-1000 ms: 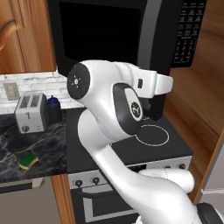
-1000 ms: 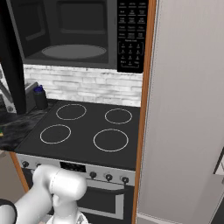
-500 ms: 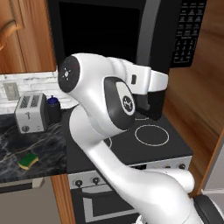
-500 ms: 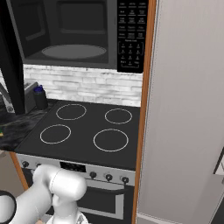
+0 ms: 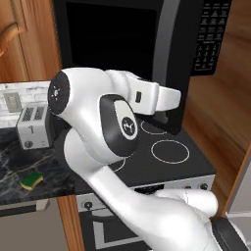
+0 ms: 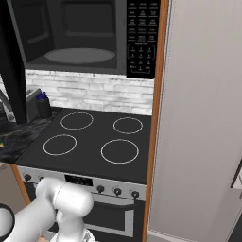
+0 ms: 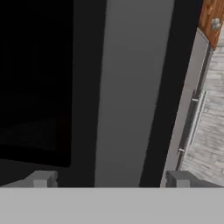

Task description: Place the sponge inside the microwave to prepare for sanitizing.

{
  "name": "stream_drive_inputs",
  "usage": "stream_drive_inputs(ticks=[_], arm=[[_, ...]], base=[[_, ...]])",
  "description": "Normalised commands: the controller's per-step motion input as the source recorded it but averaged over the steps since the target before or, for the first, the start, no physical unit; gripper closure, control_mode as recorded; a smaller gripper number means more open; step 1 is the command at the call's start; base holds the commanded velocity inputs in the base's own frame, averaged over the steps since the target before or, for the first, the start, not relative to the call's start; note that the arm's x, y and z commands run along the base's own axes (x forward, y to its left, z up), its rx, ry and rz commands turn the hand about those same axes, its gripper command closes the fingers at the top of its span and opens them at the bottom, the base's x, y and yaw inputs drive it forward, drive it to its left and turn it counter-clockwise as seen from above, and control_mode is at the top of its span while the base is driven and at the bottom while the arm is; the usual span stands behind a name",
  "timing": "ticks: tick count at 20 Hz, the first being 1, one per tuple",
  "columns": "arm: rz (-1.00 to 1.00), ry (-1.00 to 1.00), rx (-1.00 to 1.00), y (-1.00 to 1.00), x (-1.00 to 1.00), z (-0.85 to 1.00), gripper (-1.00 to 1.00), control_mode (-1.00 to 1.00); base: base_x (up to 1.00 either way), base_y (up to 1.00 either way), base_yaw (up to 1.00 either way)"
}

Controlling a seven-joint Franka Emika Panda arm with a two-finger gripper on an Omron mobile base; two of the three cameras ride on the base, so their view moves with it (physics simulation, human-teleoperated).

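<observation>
Jaws (image 7: 109, 179) spread at microwave (image 6: 80, 38) door; sponge (image 5: 31, 180) well apart.

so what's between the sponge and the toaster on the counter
Just bare dark marble counter, seen in the left base view: the sponge lies near the front edge, the toaster stands back by the wall.

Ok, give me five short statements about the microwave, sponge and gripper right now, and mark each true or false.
1. The microwave door stands open, with the turntable visible inside. True.
2. The sponge lies on the turntable. False: it lies on the dark marble counter, in front of the toaster.
3. The gripper is shut on the sponge. False: its fingertips stand apart, with the door's grey handle between them in the hand view.
4. The stove has four ring burners. True.
5. A pan sits on the stove. False: the burners are bare.
</observation>
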Motion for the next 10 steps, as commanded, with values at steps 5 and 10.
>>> stream_drive_inputs(ticks=[5, 10], arm=[[0.01, -0.12, 0.01, 0.09, -0.77, 0.04, -1.00, -1.00], [0.04, -0.02, 0.40, -0.54, -0.28, 0.04, -1.00, -1.00]], base=[[0.00, 0.00, 0.00], [0.00, 0.00, 0.00]])
